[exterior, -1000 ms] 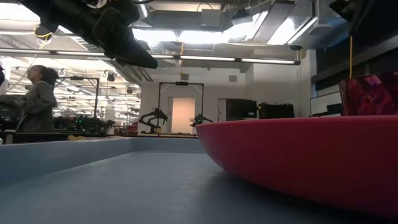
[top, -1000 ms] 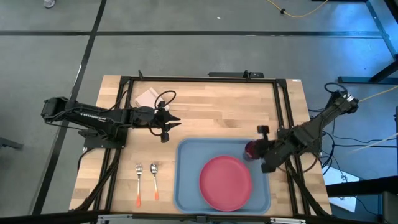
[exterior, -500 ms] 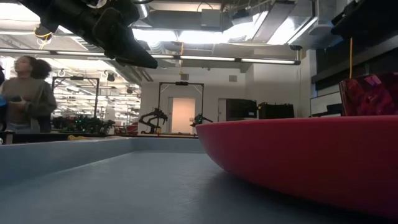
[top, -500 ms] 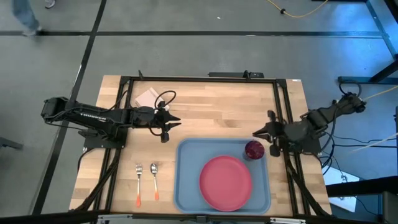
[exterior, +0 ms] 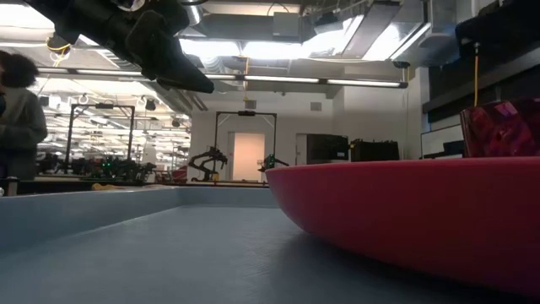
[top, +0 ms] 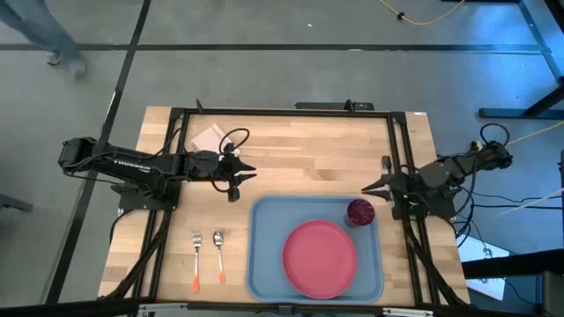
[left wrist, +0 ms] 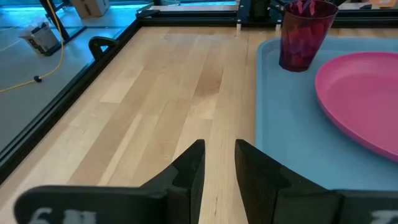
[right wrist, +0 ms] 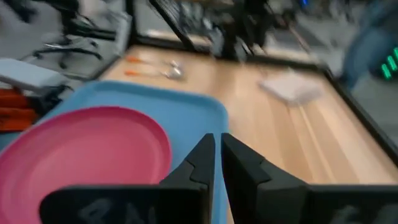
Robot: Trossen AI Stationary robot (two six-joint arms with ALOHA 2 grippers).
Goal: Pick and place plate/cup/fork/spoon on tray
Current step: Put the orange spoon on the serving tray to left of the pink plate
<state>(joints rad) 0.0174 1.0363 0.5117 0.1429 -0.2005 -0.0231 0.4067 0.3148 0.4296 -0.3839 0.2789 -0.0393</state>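
I see the tray (top: pixel 264 264) on the worktop (top: pixel 300 150) with two of the four items on it. The plate (top: pixel 320 259) lies flat inside the tray, and the cup (top: pixel 359 211) stands upright in the tray's far right corner, just beside the plate. By my reading that half of the job is done.

The fork (top: pixel 196 260) and the spoon (top: pixel 218 255) lie side by side on the bare wood just left of the tray, handles toward the near edge, neither one touched by an arm. Those two are what is left.

My right hand (top: pixel 381 187) sits just off the tray's far right corner, near the cup but apart from it; its fingers are nearly together and carry nothing. My left hand (top: pixel 238 174) hovers off the tray's far left corner, well clear of the cutlery, fingers a narrow gap apart and empty. A white pad (top: pixel 210 137) rests on the worktop beyond it, away from the tray.
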